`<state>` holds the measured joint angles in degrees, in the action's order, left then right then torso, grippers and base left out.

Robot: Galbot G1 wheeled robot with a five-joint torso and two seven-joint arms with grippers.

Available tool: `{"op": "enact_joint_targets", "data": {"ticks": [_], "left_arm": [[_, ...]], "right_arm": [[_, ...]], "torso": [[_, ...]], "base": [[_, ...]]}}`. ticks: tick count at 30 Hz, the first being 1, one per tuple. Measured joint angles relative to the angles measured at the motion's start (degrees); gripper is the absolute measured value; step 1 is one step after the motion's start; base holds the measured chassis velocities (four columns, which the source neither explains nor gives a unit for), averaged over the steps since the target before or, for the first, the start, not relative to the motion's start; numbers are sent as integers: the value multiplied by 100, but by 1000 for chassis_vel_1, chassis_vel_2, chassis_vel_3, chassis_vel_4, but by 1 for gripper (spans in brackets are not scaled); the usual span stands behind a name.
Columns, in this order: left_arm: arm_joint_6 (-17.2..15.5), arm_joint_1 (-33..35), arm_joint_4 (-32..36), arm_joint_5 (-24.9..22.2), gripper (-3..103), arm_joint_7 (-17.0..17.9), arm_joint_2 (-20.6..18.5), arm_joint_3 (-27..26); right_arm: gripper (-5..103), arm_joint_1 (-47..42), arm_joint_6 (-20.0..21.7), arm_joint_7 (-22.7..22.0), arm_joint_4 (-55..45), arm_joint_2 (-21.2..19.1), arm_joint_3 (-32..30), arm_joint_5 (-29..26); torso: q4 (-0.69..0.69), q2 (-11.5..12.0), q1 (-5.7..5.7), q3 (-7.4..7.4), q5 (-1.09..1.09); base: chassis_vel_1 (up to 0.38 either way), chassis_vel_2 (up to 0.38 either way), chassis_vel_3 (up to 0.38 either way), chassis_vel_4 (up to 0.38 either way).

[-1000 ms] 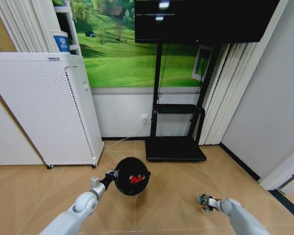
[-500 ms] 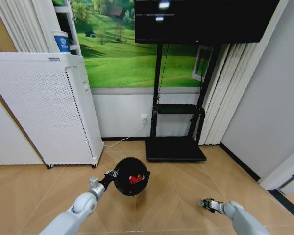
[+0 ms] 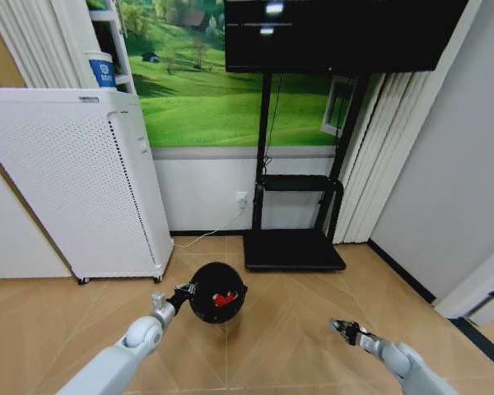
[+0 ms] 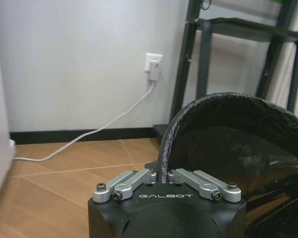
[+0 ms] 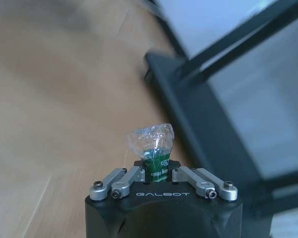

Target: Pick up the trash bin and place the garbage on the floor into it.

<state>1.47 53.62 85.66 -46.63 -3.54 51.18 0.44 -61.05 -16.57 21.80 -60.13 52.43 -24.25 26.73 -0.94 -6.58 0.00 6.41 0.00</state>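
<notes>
Both fingers sets clamped: left gripper (image 4: 163, 177) pinching trash bin (image 4: 228, 144) rim, right gripper (image 5: 158, 174) gripping green bottle (image 5: 154, 148).

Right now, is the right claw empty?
No, the right claw is clamped on a crumpled green-labelled plastic bottle sticking out between its fingers.

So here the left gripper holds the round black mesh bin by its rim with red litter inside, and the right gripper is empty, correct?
Not quite: the right gripper is not empty. The right wrist view shows it shut on a small crumpled green bottle with a clear top. The rest stands: the left gripper holds the round black mesh bin by its rim, with red litter inside.
</notes>
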Motion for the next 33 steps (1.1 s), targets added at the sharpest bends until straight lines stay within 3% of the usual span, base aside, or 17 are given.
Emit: {"op": "enact_joint_targets", "data": {"ticks": [1, 3, 7, 8, 17, 25, 33], "left_arm": [[0, 0, 0, 0, 3, 0, 0, 0], [9, -505, -491, 13, 3, -26, -172, 305], [35, -953, -732, 30, 3, -25, -187, 799], [41, -1181, -843, 33, 3, -8, -108, 1096], [79, -2062, -1504, -97, 3, -27, 309, 2000], [170, -2885, -2000, -200, 3, -190, 872, 2847], [166, -2797, -1538, -390, 3, -44, 1064, 3297]], "right_arm": [[18, 0, 0, 0, 0, 0, 0, 0], [18, -421, -50, -264, -1505, -2, 22, -755], [18, -696, -55, -382, -2269, 92, -5, -1084], [18, -843, -59, -411, -2717, 146, -30, -1280], [18, -1338, 105, -456, -4434, 224, 18, -2312], [18, -1573, 180, -355, -4902, 296, 279, -2438], [18, -1623, 145, -272, -4905, 365, 375, -2412]], "torso": [[0, 0, 0, 0, 0], [5, 0, 0, 0, -1], [3, 0, 0, 0, 2], [2, 0, 0, 0, 0], [3, 0, 0, 0, 0], [1, 0, 0, 0, 1], [1, 0, 0, 0, 1]], "base": [[0, 0, 0, 0], [0, 0, 0, 0], [0, 0, 0, 0], [0, 0, 0, 0], [0, 0, 0, 0], [0, 0, 0, 0], [0, 0, 0, 0]]}}
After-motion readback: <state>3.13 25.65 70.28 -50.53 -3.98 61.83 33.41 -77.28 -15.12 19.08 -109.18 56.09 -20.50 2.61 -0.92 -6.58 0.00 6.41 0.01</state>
